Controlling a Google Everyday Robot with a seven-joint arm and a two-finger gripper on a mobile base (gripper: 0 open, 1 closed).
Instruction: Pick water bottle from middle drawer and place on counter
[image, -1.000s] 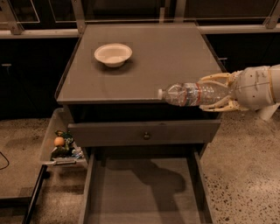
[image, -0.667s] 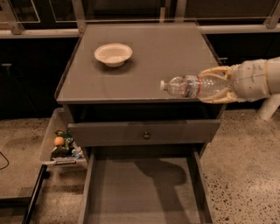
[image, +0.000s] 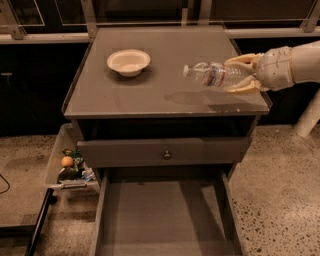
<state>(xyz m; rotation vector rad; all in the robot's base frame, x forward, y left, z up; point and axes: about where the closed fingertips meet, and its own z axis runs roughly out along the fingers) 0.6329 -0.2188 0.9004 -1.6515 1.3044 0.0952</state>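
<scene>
Gripper (image: 234, 75): at the right of the view, over the counter's right edge; cream fingers (image: 241, 59) closed above and below the water bottle's base end, clamping it.
Arm (image: 296, 61): pale and segmented, reaching in from the right edge of the view.
Water bottle (image: 210, 75): lying on its side in the gripper's hold, roughly level, over the right part of the counter, well away from the drawer below.
Cap (image: 186, 70): white, pointing left toward the counter's middle.
Counter (image: 150, 97): flat grey top with a thin raised rim; the bottle's shadow on its surface, just below and set apart from the bottle.
Bowl (image: 129, 62): pale, upright, on the counter's back-left part, well apart from the bottle.
Drawer front (image: 125, 152): grey, under the counter, with a small round knob (image: 167, 155) at its middle.
Middle drawer (image: 160, 220): pulled out toward the camera at the bottom of the view, showing a flat grey floor and low side walls.
Bin (image: 55, 160): clear, beside the cabinet's left side, holding small colourful items too small to identify.
Floor (image: 280, 195): speckled, to the right of the open drawer.
</scene>
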